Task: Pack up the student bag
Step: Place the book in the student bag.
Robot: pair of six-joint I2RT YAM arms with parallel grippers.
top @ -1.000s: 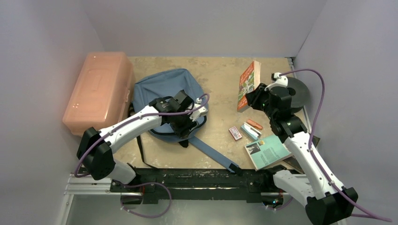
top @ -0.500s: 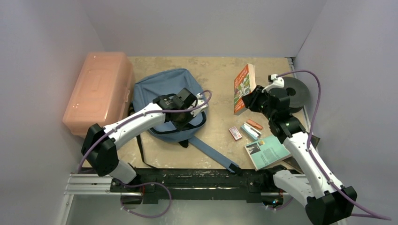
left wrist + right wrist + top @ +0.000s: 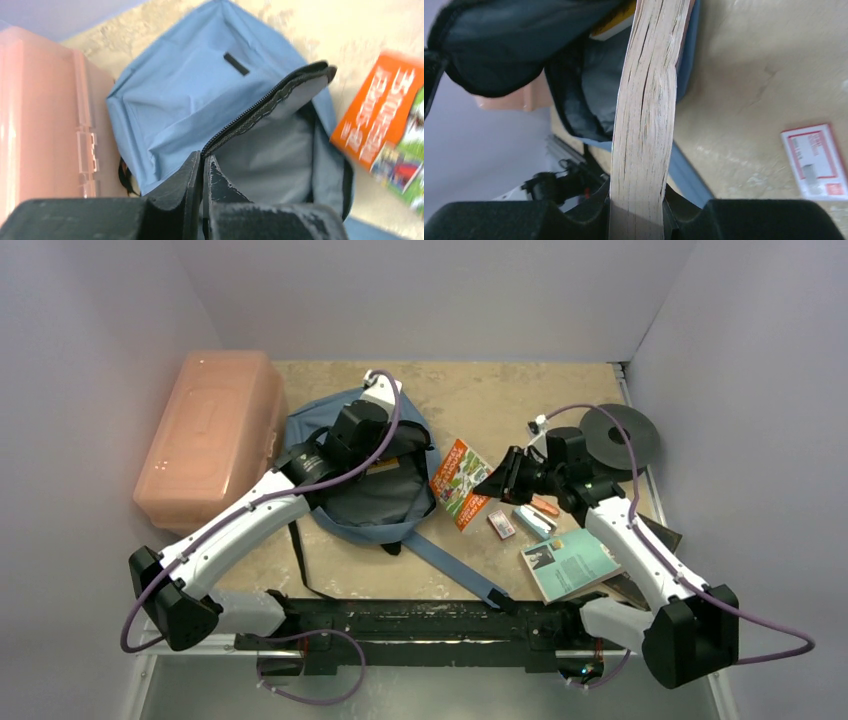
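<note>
The left gripper (image 3: 204, 159) has its fingers pinched together on the black zipper lip of the student bag (image 3: 175, 100). It lifts that edge so the mouth gapes and the grey lining shows.

The right gripper (image 3: 636, 202) is clamped on the orange book (image 3: 644, 100), fingers on either cover and the page block facing the wrist camera. The book's far end sits right at the bag's right-hand rim. Whether it has crossed the lip cannot be told.

The bag itself lies left of centre on the table (image 3: 470, 400), just beside the salmon-pink box (image 3: 210, 435). A yellow-edged thing (image 3: 610, 27) peeks out from inside the opening, so one item may already be packed.

Plenty looks left to do. Near the right arm lie a teal book (image 3: 570, 562), a red-and-white card (image 3: 501, 524), a small blue-and-white stapler-like item (image 3: 533, 520) and an orange piece (image 3: 543, 505). A black disc (image 3: 620, 435) sits at the back right. The bag is open and the book poised at it, so the packing looks under way but far from finished, and the zipper is not yet closed.
</note>
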